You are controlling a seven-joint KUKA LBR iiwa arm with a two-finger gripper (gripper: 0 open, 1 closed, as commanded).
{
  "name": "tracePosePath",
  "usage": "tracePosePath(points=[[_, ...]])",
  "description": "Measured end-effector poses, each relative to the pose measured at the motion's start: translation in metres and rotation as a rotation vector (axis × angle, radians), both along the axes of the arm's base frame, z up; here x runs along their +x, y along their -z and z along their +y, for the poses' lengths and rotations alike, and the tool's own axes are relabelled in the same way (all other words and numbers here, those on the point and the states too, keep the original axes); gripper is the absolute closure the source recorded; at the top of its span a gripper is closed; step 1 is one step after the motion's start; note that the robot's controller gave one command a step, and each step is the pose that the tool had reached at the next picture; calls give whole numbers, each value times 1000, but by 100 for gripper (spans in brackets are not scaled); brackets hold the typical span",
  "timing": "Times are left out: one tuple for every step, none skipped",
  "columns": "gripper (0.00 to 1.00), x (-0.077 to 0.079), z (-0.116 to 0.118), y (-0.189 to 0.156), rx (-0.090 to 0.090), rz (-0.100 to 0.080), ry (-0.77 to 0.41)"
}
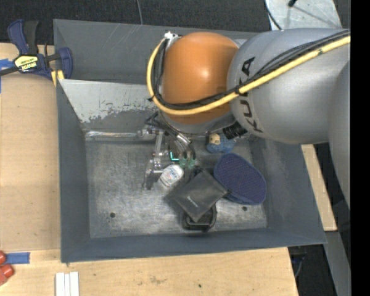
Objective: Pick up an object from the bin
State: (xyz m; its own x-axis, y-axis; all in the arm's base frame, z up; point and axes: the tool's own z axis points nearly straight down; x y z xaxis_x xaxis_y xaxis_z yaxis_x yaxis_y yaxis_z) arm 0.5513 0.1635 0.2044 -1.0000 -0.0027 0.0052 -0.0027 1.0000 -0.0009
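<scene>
My gripper (167,167) hangs under the orange cover in the middle of the bin, low over the floor. It is open, with one finger (153,172) to the left and the other (184,153) to the right. A small white round bottle-like thing (171,176) lies on the bin floor just by the fingertips, between them and slightly toward the front. I cannot tell whether the fingers touch it. A black flat pouch (196,193) lies right next to it on the front-right side.
A dark blue oval mesh pad (241,178) lies to the right of the pouch. A small tan and blue thing (217,143) sits behind the pad, under the arm. The left half of the bin floor is bare metal.
</scene>
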Motion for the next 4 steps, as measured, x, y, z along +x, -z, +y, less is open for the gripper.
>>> tracePosePath(points=[[0, 6, -79, 113, -3, 0, 141], [0, -1, -137, 131, 8, -15, 144], [0, 78, -87, 111, 2, -11, 162], [0, 64, -108, 127, 0, -7, 139]])
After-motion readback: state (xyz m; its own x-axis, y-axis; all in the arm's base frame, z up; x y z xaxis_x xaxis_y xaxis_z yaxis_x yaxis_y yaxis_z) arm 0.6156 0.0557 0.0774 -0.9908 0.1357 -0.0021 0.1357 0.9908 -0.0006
